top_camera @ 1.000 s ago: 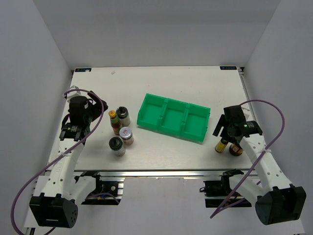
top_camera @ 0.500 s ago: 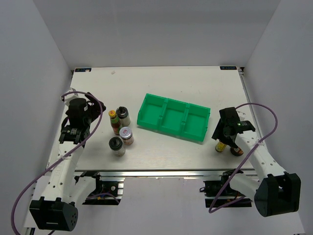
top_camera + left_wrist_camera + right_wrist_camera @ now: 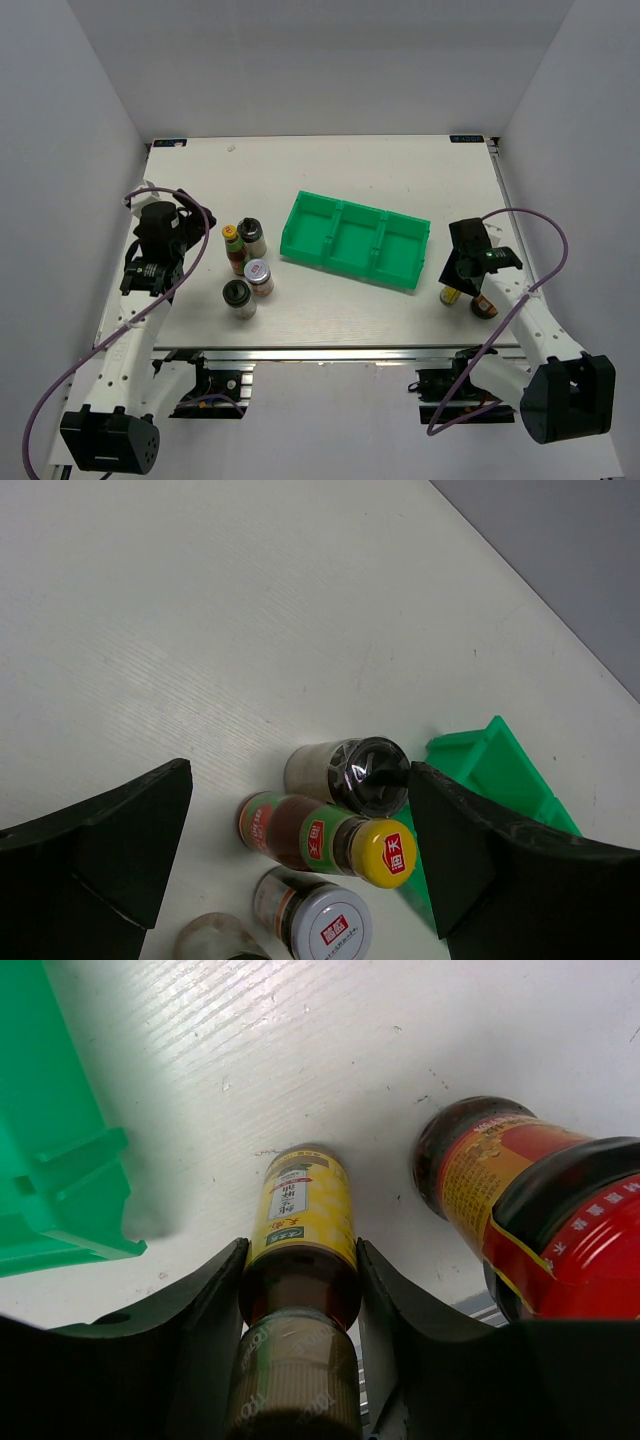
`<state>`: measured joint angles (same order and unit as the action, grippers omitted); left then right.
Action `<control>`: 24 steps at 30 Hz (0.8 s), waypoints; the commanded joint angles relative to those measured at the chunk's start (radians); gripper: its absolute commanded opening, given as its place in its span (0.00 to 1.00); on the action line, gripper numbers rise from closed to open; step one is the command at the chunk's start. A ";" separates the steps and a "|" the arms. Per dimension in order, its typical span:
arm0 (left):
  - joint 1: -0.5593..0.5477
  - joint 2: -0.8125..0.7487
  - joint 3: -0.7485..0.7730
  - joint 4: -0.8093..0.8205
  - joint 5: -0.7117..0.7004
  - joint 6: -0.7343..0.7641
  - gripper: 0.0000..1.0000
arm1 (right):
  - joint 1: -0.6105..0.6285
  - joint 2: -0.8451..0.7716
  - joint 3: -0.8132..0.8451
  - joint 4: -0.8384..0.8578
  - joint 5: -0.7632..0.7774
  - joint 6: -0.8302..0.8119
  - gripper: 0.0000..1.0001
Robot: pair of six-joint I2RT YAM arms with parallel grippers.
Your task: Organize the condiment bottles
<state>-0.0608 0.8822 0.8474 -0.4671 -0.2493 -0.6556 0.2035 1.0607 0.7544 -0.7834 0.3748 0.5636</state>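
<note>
Bottles, 6 in all, stand in 2 groups on the desk (image 3: pixel 400 170), either side of the tray (image 3: pixel 345 260). The one in hand is the slim bottle (image 3: pixel 300 1210) at the near right. It is upright, long axis vertical, and its base seems to rest on the desk. The red-lidded jar (image 3: pixel 520 1190) stands just beside it on the right, not touching.

The right end effector (image 3: pixel 300 1260) reaches down from above, its fingers closed on either side of the bottle's upper body, so the grip runs across the axis. The tray's end compartment lies just to the bottle's left and slightly farther from the arm bases. The next move probably calls for a straight lift, then a short carry left. The jar is close enough to be knocked.

Left of the tray stand the other 4: far shaker (image 3: pixel 250 236), second slim bottle (image 3: pixel 234 250), silver-lidded jar (image 3: pixel 259 276) and near shaker (image 3: pixel 238 297). The left end effector (image 3: pixel 298 768) hovers beside them, spread fully wide and holding nothing; that arm is the nearer for these.
</note>
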 commanded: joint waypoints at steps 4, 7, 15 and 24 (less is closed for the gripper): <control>0.004 -0.028 -0.005 0.016 0.001 -0.004 0.98 | 0.002 -0.042 0.069 -0.002 -0.005 -0.053 0.20; 0.004 -0.022 -0.007 0.019 0.004 -0.003 0.98 | 0.001 -0.062 0.149 -0.016 0.016 -0.073 0.20; 0.004 0.009 -0.001 0.022 0.025 0.008 0.98 | 0.016 -0.042 0.387 0.039 -0.079 -0.148 0.17; 0.004 0.035 0.004 0.030 0.051 0.022 0.98 | 0.132 0.136 0.496 0.143 -0.100 -0.176 0.16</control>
<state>-0.0608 0.9157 0.8459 -0.4622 -0.2203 -0.6491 0.3016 1.1538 1.2049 -0.7391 0.2989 0.4114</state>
